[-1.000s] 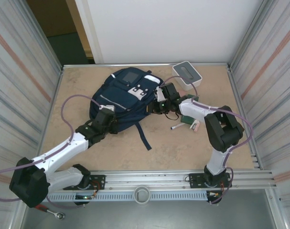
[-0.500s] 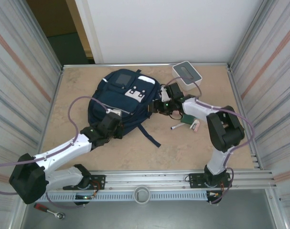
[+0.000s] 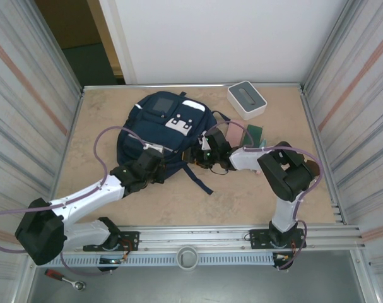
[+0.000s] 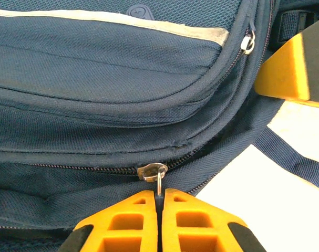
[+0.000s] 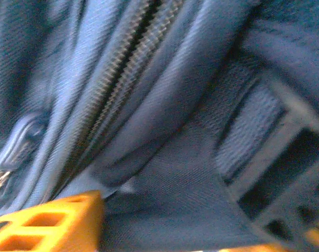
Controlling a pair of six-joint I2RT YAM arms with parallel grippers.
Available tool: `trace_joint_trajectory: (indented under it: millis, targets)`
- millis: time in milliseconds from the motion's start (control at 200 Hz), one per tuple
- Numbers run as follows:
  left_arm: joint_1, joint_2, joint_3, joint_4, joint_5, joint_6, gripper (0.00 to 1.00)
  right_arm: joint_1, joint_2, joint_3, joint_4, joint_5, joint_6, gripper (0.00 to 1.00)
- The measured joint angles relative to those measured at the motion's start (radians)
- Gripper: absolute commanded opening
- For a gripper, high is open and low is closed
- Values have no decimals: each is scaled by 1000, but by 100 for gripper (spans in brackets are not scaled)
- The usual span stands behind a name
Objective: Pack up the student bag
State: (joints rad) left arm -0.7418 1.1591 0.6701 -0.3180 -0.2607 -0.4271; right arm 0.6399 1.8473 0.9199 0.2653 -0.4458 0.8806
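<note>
A second ago the student bag (image 3: 163, 129) lay skewed, its top toward the white box (image 3: 247, 99). Now it has swung round and sits squarer, in the middle of the table (image 3: 96, 113) toward the back, front pocket up. The left claw (image 4: 159, 199) has slid nearer along the bag's near edge. Its yellow fingers are pressed together on the ring of a zipper pull (image 4: 153, 171).

The right claw (image 3: 205, 153) has dropped from the bag's right shoulder to its near right corner, just above the trailing dark strap (image 3: 200, 180). It is pushed hard into the fabric beside a zipper. One yellow finger (image 5: 49, 220) shows against the cloth, and the claw is open, but I cannot tell whether it is closing. With the right arm pulled in, a flat pink piece (image 3: 234, 134) and a flat green one (image 3: 254, 134) lie uncovered in front of the box, right of the bag.

The table is pale, mottled beige. Striped panels (image 3: 27, 95) wall both sides, a white board (image 3: 229, 38) stands behind, and a grooved rail (image 3: 197, 237) runs along the near edge.
</note>
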Motion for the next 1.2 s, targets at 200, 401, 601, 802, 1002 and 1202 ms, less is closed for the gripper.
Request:
trace_joint_trajectory:
  millis: [200, 401, 601, 802, 1002, 1202]
  targets:
    - [12, -34, -2, -2, 1, 5, 0, -28, -2, 0, -10, 43, -35, 7]
    - [166, -102, -47, -4, 35, 33, 0, -95, -75, -18, -98, 78, -134, 19]
    - [225, -130, -58, -8, 76, 56, 0, -87, -198, -24, -229, 201, -341, 56]
    - [250, -153, -61, 2, 159, 49, 0, 108, -348, 14, -273, 364, -640, 68]
    - [267, -200, -65, 8, 228, 30, 0, 269, -280, 99, -256, 404, -845, 59]
    - [272, -217, -70, 7, 251, 26, 0, 349, -160, 182, -241, 459, -965, 58]
